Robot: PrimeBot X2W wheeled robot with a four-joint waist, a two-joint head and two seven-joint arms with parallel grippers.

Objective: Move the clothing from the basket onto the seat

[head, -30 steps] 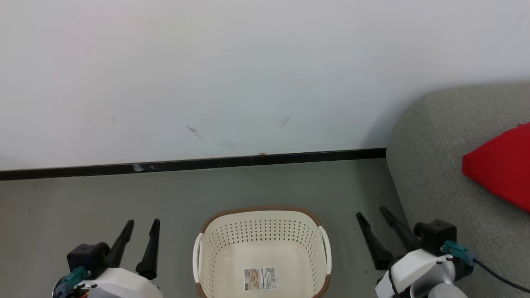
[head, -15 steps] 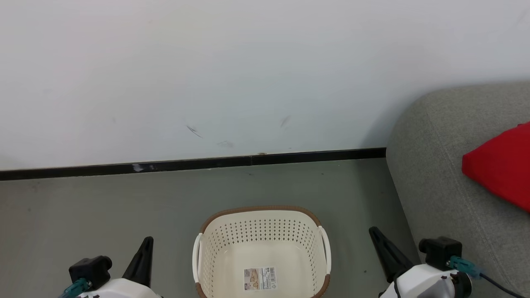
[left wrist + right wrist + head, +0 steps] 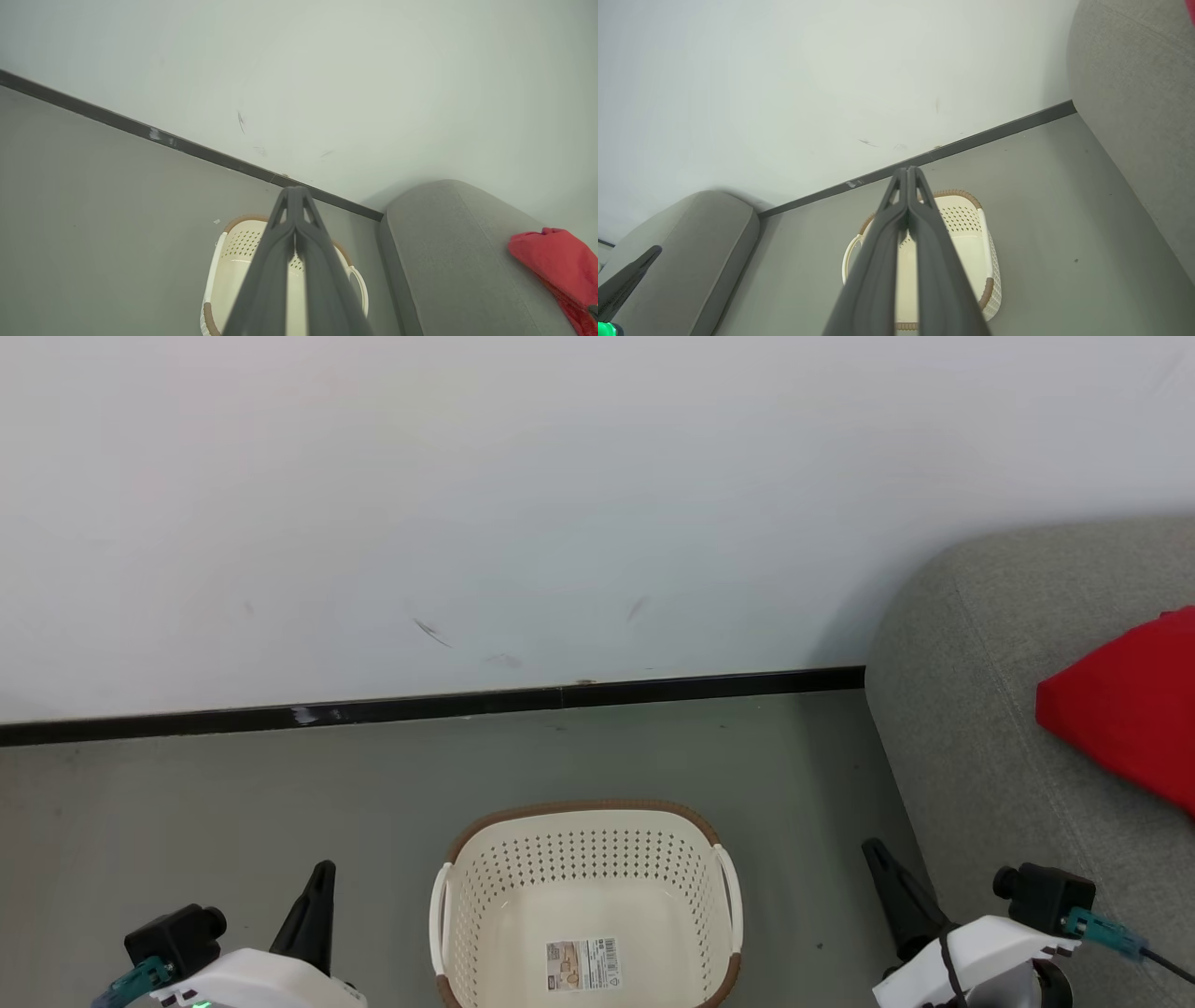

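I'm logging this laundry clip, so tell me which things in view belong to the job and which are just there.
Job: cream basket; grey seat; red clothing lying on the seat; left gripper and right gripper, both shut.
Not the job: scuffed white wall; black skirting; grey floor; second grey cushion.

Bare grey floor (image 3: 233,784) lay open across the left and centre of the head view, ending at the white wall (image 3: 560,476) along the top. The basket (image 3: 579,854) stood at bottom centre, mouth open upward. The grey sofa (image 3: 971,709) blocked the right side, a red garment (image 3: 1120,728) lying on it.
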